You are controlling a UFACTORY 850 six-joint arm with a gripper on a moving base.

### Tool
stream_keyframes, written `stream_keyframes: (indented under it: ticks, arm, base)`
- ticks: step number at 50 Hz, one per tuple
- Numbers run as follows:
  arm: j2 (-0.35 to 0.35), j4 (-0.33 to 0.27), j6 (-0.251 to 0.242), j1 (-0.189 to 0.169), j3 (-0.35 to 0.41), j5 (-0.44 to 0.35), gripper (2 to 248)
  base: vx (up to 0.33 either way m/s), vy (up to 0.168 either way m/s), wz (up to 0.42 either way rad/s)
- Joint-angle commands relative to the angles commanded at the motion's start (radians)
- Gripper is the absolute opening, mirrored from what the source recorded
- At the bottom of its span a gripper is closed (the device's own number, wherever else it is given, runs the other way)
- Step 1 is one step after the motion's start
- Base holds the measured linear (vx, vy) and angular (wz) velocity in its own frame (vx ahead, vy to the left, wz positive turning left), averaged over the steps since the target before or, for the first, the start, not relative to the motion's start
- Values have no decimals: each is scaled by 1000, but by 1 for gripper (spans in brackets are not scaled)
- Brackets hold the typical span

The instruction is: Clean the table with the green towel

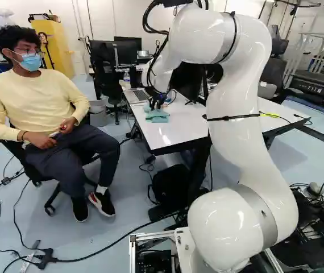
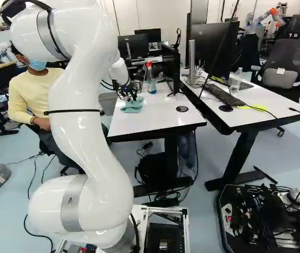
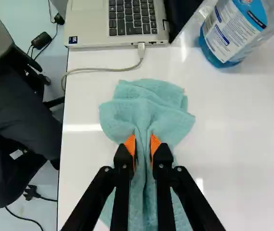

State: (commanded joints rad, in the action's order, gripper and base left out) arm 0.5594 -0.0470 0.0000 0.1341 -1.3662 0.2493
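The gripper [image 2: 131, 98] is clamped on the towel [image 3: 149, 108], a bunched fold pinched between its orange pads [image 3: 130, 143]. The towel lies rumpled on the white table [image 3: 242, 144], near the edge beside a seated person [image 1: 34, 108]. Ahead of the gripper, a cable [image 3: 101, 70] runs from the laptop [image 3: 91, 29]; the spray bottle [image 3: 226, 38] stands beside that laptop. At the right of the right base view, a keyboard [image 2: 223, 96] rests on another table [image 2: 266, 105].

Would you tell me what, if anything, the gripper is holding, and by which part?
The gripper holds the green towel by a bunched fold near its middle, pinched between the orange pads, with cloth spreading ahead of them.
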Motion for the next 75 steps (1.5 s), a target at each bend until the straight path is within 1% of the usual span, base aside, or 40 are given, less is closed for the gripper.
stream_keyframes:
  ticks: [14, 38, 45, 57, 68, 75]
  arm:
    - [0, 0, 0, -38, 1, 0, 56]
    - [63, 0, 0, -98, -87, 0, 56]
    - [67, 0, 0, -103, -96, 0, 56]
    - [44, 0, 0, -104, -93, 2, 56]
    - [17, 0, 0, -104, -85, 35, 56]
    - [-13, 0, 0, -99, -62, 51, 56]
  base:
    - [0, 0, 0]
    - [0, 0, 0]
    - [0, 0, 0]
    - [0, 0, 0]
    - [0, 0, 0]
    - [0, 0, 0]
